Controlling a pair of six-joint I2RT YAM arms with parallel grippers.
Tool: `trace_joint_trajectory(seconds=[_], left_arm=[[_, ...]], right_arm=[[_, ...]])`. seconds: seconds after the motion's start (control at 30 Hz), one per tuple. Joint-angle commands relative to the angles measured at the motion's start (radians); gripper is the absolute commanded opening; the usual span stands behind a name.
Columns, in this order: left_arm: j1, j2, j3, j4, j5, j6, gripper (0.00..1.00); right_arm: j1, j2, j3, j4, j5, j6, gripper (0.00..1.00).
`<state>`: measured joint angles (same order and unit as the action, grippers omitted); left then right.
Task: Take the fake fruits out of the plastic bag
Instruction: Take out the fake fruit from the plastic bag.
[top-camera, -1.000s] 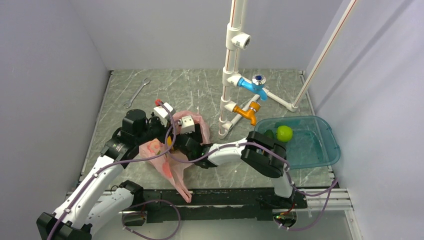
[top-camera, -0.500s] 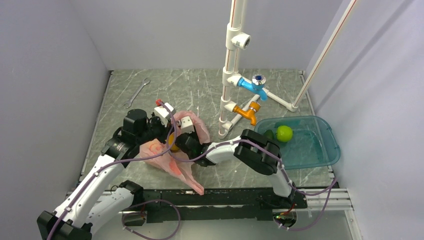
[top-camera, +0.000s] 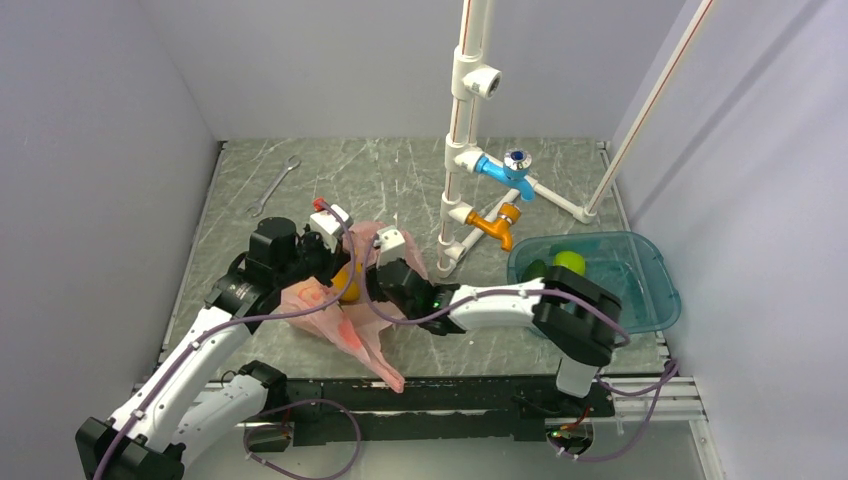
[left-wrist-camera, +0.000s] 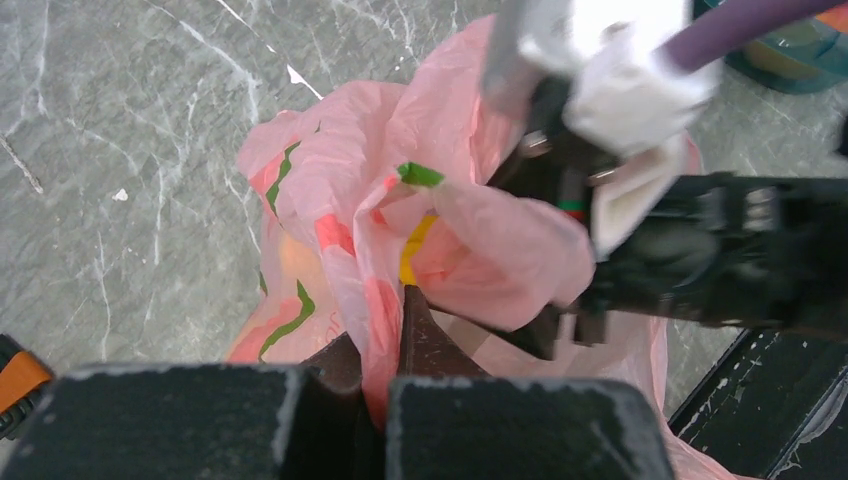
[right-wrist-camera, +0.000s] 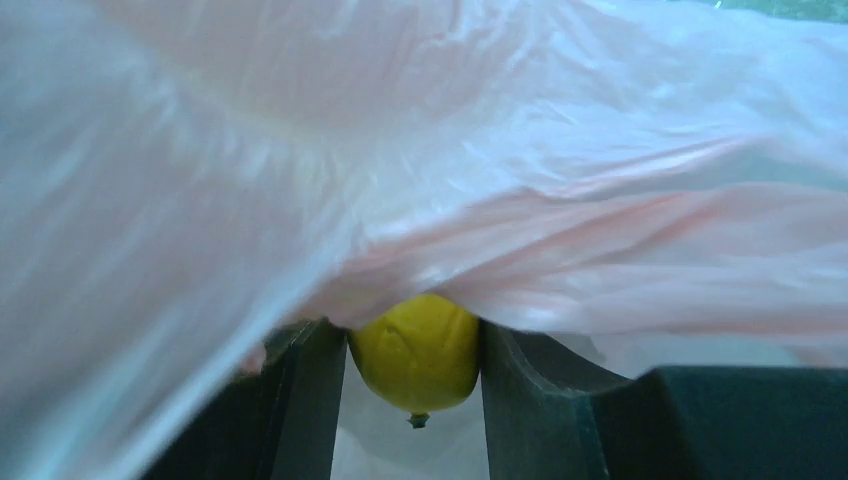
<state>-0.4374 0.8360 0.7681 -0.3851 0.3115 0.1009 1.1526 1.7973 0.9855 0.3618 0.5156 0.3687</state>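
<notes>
Top external view: the pink plastic bag (top-camera: 335, 312) lies crumpled on the grey marbled table (top-camera: 400, 180), near its front edge and between the two arms, with a tail of film trailing toward the bases. The left gripper (top-camera: 322, 262) is at the bag's upper left. In the left wrist view the left gripper (left-wrist-camera: 385, 335) is pressed together on a fold of the plastic bag (left-wrist-camera: 330, 170), the film running straight down between its dark fingers (left-wrist-camera: 425, 345). The right gripper (top-camera: 362, 287) reaches into the bag's mouth from the right. In the right wrist view the right gripper (right-wrist-camera: 415, 375) pinches a yellow mango (right-wrist-camera: 418, 350), one finger touching each side of it, with the pink film of the bag (right-wrist-camera: 500, 150) draped over the top of the fruit. From above, the yellow mango (top-camera: 348, 283) shows in the bag's opening. Well to the right, a teal tub (top-camera: 660, 310) holds a green apple (top-camera: 570, 262) and, just beside it, a dark avocado (top-camera: 538, 268). A wrench (top-camera: 272, 186) lies at the far left of the table, and a white pipe stand (top-camera: 460, 150) with blue and orange taps rises behind the bag.
</notes>
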Motion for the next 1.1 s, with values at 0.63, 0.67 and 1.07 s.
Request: trace_joint_trajectory(seconds=[0.63, 0.67, 1.07], left_arm=[[-0.005, 0.007, 0.039, 0.001, -0.042, -0.002, 0.0], [-0.006, 0.008, 0.04, 0.002, -0.042, -0.002, 0.0], [-0.005, 0.005, 0.04, -0.005, -0.048, -0.006, 0.0]], right_arm=[[0.033, -0.755, -0.497, -0.037, -0.381, -0.007, 0.0], [0.033, -0.804, -0.516, -0.057, -0.386, -0.01, 0.0], [0.025, -1.183, -0.587, -0.416, -0.266, 0.033, 0.0]])
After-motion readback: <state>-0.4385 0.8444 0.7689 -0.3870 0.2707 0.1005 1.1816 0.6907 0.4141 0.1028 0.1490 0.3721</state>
